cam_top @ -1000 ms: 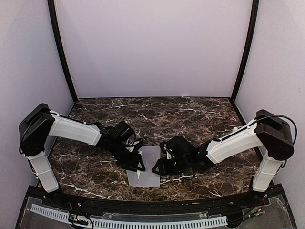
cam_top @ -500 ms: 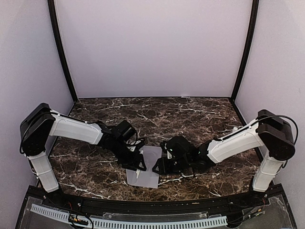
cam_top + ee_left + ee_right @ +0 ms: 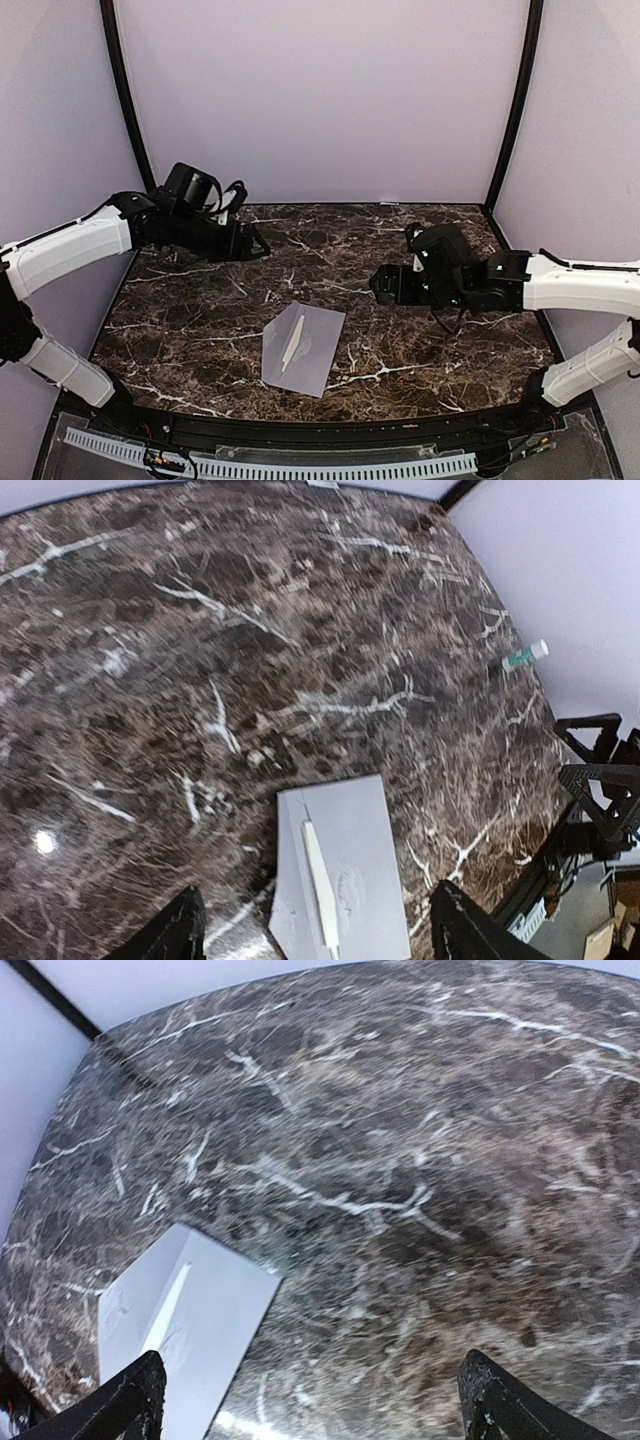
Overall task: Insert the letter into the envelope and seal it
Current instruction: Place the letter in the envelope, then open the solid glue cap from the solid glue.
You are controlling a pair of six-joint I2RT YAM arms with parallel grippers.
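Two claws, both spread wide and holding nothing: the left gripper (image 3: 252, 245) hangs over the far left part of the tabletop (image 3: 450, 230), and the right gripper (image 3: 385, 285) hangs over the right half, each well clear of the paper. The envelope (image 3: 303, 349) lies flat and slightly skewed near the near edge, about midway between the arms. A cream sliver (image 3: 292, 343) runs along its length. I cannot tell whether that is the flap's edge or a strip of the letter peeking out, and I see no separate sheet anywhere on the marble. My reading is that the letter is inside and the seal is what needs confirming. To do that well, I would pin one corner of the envelope with one claw so it cannot skate on the slick stone. Then I would bring the other claw down flat on one end of the sliver and stroke along the whole line with light, even pressure. Pushing across the line could lift the flap or crease the paper.
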